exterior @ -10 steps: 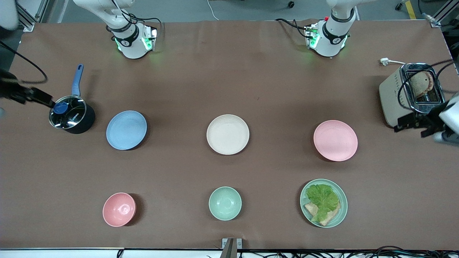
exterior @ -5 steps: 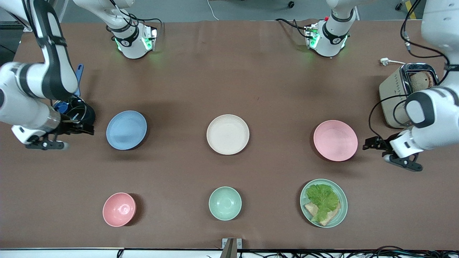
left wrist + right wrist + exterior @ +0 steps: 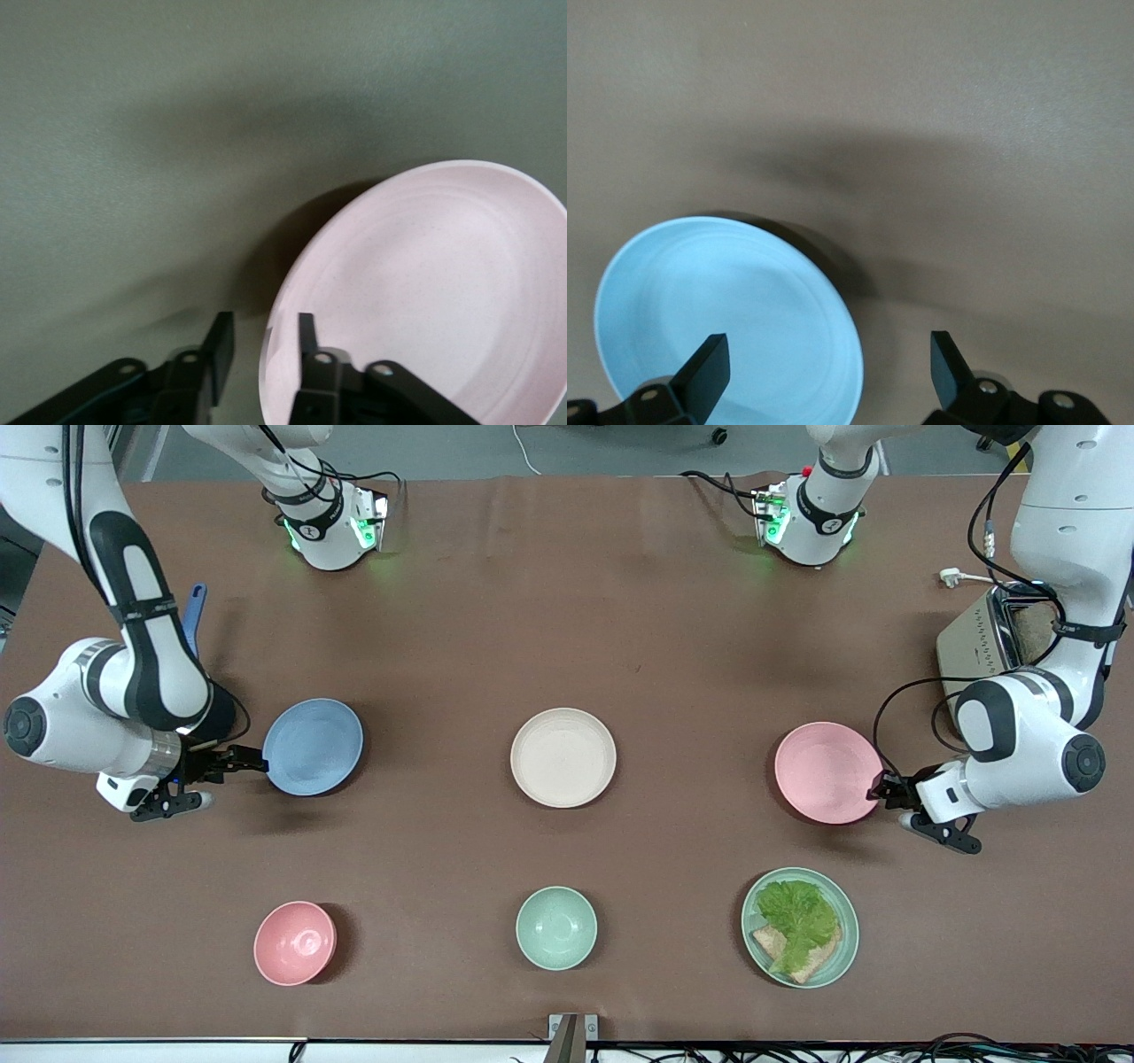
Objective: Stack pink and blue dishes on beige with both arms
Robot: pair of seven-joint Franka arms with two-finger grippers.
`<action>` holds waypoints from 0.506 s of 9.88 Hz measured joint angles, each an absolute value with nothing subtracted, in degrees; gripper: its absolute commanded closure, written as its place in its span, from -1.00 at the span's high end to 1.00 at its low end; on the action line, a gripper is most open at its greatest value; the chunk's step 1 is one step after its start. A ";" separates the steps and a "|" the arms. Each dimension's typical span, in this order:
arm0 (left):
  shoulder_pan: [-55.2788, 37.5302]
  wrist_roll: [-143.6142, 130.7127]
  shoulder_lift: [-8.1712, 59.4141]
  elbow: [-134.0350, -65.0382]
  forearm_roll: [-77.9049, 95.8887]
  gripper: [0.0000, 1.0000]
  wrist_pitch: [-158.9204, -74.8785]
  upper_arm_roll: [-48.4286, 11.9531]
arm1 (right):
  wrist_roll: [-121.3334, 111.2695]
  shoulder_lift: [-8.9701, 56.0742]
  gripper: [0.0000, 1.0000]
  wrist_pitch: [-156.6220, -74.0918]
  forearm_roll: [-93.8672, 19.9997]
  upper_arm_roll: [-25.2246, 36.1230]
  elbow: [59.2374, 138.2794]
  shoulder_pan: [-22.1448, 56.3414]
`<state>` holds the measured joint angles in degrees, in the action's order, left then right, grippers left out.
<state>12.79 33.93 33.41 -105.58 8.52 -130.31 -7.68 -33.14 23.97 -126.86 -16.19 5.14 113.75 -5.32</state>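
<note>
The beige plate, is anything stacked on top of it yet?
No. The beige plate is bare. The blue plate and pink plate lie on the table beside it, nothing covered.

Pink plate (image 3: 828, 772), blue plate (image 3: 313, 746) and beige plate (image 3: 563, 757) look matt and smooth; the toaster (image 3: 997, 642) has shiny metal; the table (image 3: 567, 629) cover is dull brown.

Pale blue plate (image 3: 313, 746), beige plate (image 3: 563, 757), pink plate (image 3: 828, 772), flat, unstacked, well apart.
</note>
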 measured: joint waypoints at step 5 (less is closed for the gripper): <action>13.05 34.15 32.80 -104.00 8.54 -1.00 -129.98 -9.23 | -40.42 26.13 0.35 -131.59 -21.65 5.07 117.68 -6.25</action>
<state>13.05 34.15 32.80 -104.00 8.54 -129.98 -9.23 -40.42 26.13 -131.59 -21.65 5.07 117.68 -6.25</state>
